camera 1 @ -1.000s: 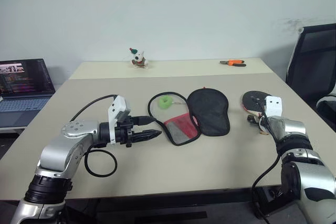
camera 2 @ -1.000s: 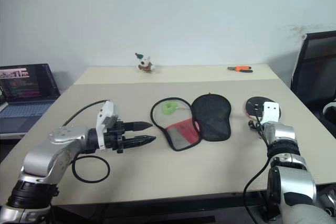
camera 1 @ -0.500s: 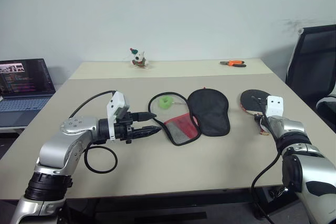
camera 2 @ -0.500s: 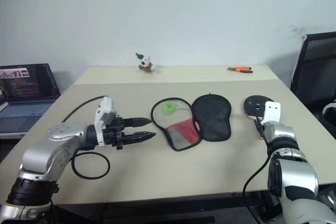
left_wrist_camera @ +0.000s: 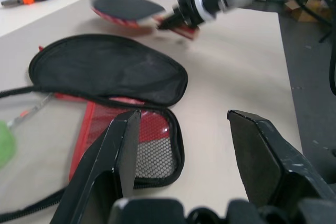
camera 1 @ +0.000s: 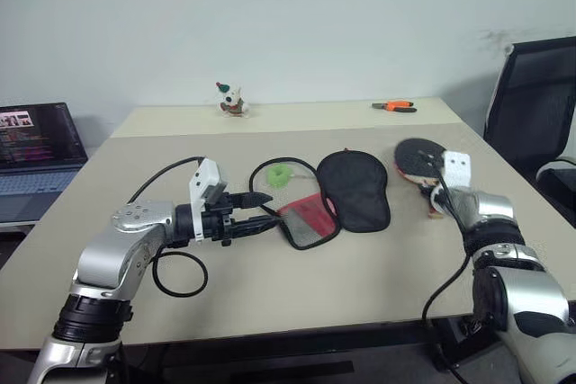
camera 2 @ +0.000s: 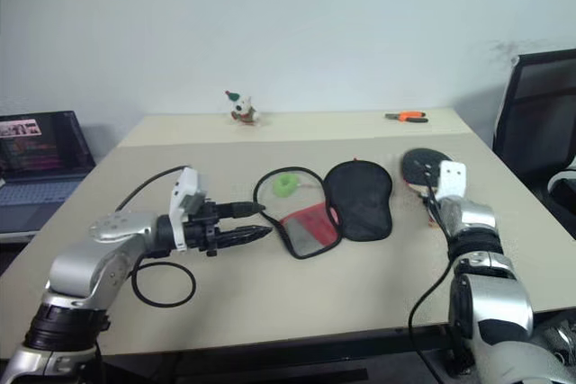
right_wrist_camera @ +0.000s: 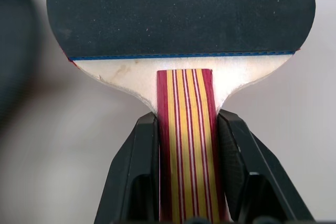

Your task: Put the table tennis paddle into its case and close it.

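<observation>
My right end effector is clamped on the paddle by its handle, holding it just clear of the desk, right of the case. Left end effector hangs released beside the case's unzipped red flap.

Right gripper clamped on the striped handle — table tennis paddle, black rubber face beyond
</observation>
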`<state>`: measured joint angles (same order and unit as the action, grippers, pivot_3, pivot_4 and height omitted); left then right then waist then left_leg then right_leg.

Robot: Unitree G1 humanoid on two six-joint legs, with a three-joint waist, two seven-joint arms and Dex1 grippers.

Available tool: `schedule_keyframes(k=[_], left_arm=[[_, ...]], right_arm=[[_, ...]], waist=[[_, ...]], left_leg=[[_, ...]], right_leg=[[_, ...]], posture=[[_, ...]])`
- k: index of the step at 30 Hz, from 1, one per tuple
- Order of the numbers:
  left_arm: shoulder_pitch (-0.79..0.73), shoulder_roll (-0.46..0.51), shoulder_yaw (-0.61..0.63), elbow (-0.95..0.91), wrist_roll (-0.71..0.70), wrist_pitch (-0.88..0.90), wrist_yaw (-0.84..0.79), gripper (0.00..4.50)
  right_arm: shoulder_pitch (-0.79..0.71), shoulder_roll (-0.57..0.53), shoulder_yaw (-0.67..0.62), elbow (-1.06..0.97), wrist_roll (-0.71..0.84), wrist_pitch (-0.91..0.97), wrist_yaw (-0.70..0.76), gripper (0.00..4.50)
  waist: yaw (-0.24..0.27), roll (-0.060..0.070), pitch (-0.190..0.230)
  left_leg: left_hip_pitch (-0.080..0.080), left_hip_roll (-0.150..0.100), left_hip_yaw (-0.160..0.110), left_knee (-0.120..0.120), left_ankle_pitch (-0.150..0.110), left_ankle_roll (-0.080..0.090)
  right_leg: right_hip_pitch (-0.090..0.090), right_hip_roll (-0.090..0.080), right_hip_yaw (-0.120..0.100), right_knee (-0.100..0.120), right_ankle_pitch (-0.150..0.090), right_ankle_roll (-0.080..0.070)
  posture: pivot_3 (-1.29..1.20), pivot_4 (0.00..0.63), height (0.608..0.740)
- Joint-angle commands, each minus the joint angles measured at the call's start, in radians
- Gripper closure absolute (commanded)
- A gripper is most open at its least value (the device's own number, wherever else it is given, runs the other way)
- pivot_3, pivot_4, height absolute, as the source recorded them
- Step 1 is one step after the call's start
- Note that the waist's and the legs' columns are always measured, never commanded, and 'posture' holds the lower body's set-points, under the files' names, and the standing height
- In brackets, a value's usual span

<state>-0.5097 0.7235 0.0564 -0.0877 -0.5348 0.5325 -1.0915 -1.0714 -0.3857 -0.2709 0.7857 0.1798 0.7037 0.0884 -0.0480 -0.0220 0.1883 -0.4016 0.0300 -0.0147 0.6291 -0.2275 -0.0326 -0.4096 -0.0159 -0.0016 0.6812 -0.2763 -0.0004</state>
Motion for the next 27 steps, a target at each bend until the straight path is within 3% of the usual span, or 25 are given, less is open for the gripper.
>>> schedule_keyframes(k=[1, 5, 10, 17, 27], left_arm=[[0.013, 0.018, 0.043, -0.047, -0.014, -0.007, 0.011, 1.62], [0.023, 0.012, 0.043, -0.059, -0.016, -0.004, 0.024, 1.62], [0.017, -0.007, 0.031, -0.066, -0.014, -0.001, 0.042, 1.62], [0.016, -0.007, 0.031, -0.066, -0.013, -0.003, 0.045, 1.62], [0.016, -0.008, 0.029, -0.063, -0.012, -0.005, 0.043, 1.62]], right_arm=[[0.005, 0.052, 0.009, -0.243, 0.048, 0.121, -0.010, 3.37], [0.038, 0.152, 0.019, -0.373, 0.073, 0.220, -0.039, 3.37], [0.075, 0.238, 0.061, -0.369, 0.053, 0.192, -0.062, 3.37], [0.077, 0.262, 0.103, -0.269, 0.013, 0.096, -0.065, 3.37], [0.111, 0.279, 0.103, -0.283, 0.007, 0.133, -0.075, 3.37]], waist=[[0.002, 0.000, 0.000], [0.005, 0.000, 0.000], [0.016, 0.000, 0.000], [0.017, 0.000, 0.000], [0.014, 0.000, 0.000]], left_leg=[[0.000, 0.000, 0.000, 0.000, 0.000, 0.000], [0.000, 0.000, 0.000, 0.000, 0.000, 0.000], [0.000, -0.001, -0.001, 0.001, 0.000, 0.000], [-0.002, -0.002, -0.002, 0.001, 0.000, 0.000], [-0.001, -0.001, -0.001, 0.000, 0.000, 0.000]], right_leg=[[0.000, 0.000, 0.000, 0.000, 0.000, 0.000], [0.000, -0.002, 0.000, 0.000, 0.000, 0.000], [0.000, -0.001, -0.001, 0.001, 0.000, 0.000], [0.000, -0.002, -0.002, -0.001, 0.000, 0.000], [0.000, -0.001, -0.002, 0.000, 0.000, 0.000]], posture=[[0.00, 0.150, 0.740], [0.00, 0.150, 0.740], [0.00, 0.150, 0.740], [0.00, 0.150, 0.740], [0.00, 0.150, 0.740]])
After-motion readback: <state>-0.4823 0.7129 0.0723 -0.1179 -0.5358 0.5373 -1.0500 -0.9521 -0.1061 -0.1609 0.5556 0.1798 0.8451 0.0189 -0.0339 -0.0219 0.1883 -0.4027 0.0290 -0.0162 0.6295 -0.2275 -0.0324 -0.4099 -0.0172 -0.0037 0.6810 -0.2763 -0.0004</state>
